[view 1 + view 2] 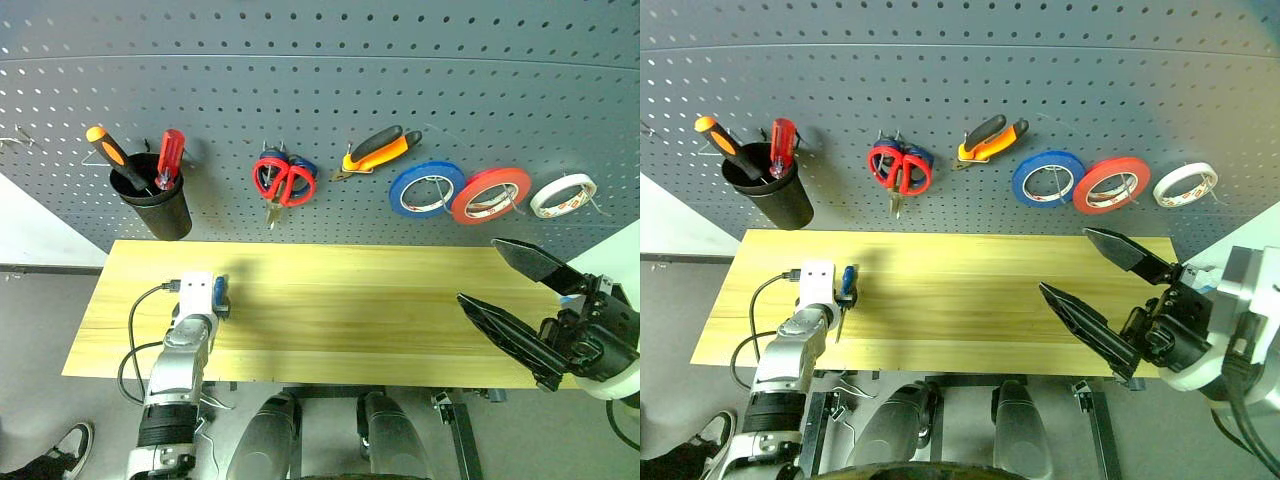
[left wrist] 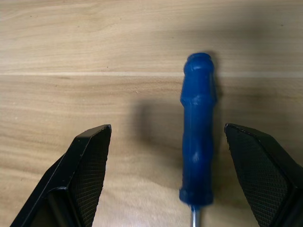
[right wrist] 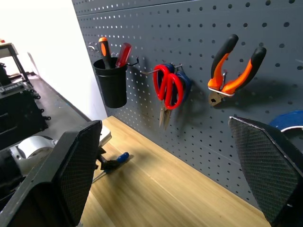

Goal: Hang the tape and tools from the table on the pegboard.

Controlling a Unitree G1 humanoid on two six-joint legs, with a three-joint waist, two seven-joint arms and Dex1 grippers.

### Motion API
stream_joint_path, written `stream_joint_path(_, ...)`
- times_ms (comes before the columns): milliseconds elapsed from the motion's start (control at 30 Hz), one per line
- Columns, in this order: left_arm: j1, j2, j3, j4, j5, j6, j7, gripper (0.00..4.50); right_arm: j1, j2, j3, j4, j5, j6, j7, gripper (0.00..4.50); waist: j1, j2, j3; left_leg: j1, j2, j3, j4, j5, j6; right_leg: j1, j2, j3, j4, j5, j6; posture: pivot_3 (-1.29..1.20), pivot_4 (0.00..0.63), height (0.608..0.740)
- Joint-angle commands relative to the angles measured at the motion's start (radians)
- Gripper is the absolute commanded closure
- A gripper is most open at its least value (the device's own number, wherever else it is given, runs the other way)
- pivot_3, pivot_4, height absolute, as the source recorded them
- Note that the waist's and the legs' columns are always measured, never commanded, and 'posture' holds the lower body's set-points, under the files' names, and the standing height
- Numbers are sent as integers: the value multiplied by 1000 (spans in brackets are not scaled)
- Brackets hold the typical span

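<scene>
left claw [image 2: 165,179] spread astride the blue-handled screwdriver [image 2: 198,127], not yet gripping.
white tape [image 1: 563,195], red scissors [image 1: 283,180] and pliers [image 1: 378,150] already hang on the pegboard [image 1: 330,80]; only the screwdriver remains on the surface [image 1: 350,310]; right claw [image 1: 520,300] spread, empty.

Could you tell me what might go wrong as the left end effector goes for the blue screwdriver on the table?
The blue screwdriver lies off-centre between the open fingers of the left end effector, nearer one finger; closing could push or roll it across the table instead of pinching it. Its slim, rounded handle lies flat on the wood, so the fingertips might slide over it.
</scene>
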Motion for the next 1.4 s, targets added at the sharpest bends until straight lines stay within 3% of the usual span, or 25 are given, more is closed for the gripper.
stream_joint_path(33,-31,9,-7,35,-14,-30,-19,496,4,-13,-29,-29,20,-13,-4,0,1,0,0,0,0,0,0,0,0,0,0,0,0,0,0,-45,270,723)
stream_joint_path(233,-37,4,-14,69,-33,-5,-45,496,16,-15,-41,-32,28,-13,-7,0,-1,-1,0,0,0,0,-1,0,0,0,0,0,-1,0,0,-48,272,723)
stream_joint_path(500,46,-12,-25,-72,-45,110,-42,496,20,-13,-34,-25,12,-12,-7,0,0,-1,0,0,0,0,-1,0,1,0,0,0,-2,0,0,-41,272,723)
stream_joint_path(867,43,-14,-32,-76,-47,136,-39,496,24,-16,-36,-24,10,-9,-7,0,1,0,0,0,0,0,-1,-1,1,0,-1,0,-4,0,0,-45,275,723)
stream_joint_path(967,40,-14,-32,-75,-46,140,-36,1036,24,-16,-37,-23,9,-9,-8,0,1,0,1,0,0,0,-2,-1,1,0,-1,0,-4,0,0,-45,276,723)
stream_joint_path(1267,50,-10,-38,-83,-49,152,-37,4018,21,-15,-29,-22,1,-9,-10,0,1,0,1,-1,0,0,-2,-1,1,0,-1,0,-5,0,0,-43,274,723)
stream_joint_path(1400,52,-9,-43,-87,-53,153,-40,4035,18,-14,-23,-18,-5,-9,-8,0,1,0,1,-1,0,0,-2,-1,1,0,-1,0,-5,0,0,-43,272,723)
